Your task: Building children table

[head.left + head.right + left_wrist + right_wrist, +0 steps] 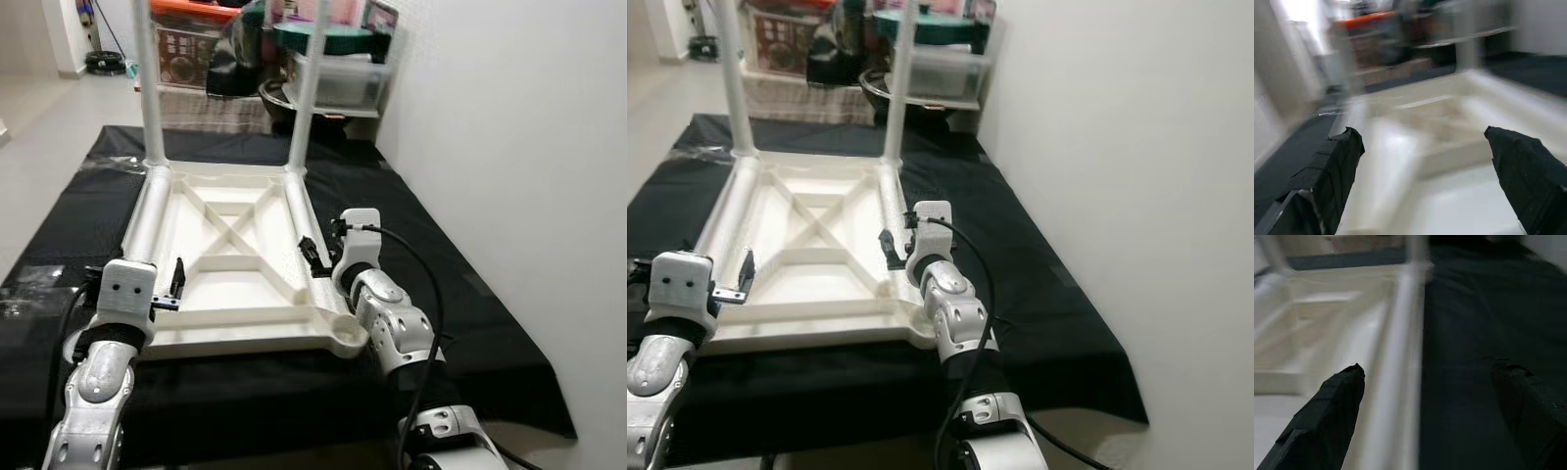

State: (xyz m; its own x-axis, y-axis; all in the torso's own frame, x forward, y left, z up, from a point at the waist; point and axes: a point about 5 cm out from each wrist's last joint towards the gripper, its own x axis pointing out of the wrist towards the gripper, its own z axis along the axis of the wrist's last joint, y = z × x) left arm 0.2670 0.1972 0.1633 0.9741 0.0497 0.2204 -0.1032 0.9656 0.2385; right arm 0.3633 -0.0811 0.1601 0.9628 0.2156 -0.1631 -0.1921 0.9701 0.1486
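Both open, empty grippers, left gripper [177, 284] and right gripper [312, 257], are flanking the upturned white plastic ribbed tabletop [230, 257]; it is looking light, stiff, best gripped by its side rails

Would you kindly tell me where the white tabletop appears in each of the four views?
Left eye: tabletop lies centre, upside down on the black cloth.
Right eye: left of centre.
Left wrist: blurred, between the left claw fingers.
Right wrist: its edge rail runs between the right claw fingers.
Shared landmark: the X-shaped ribs.
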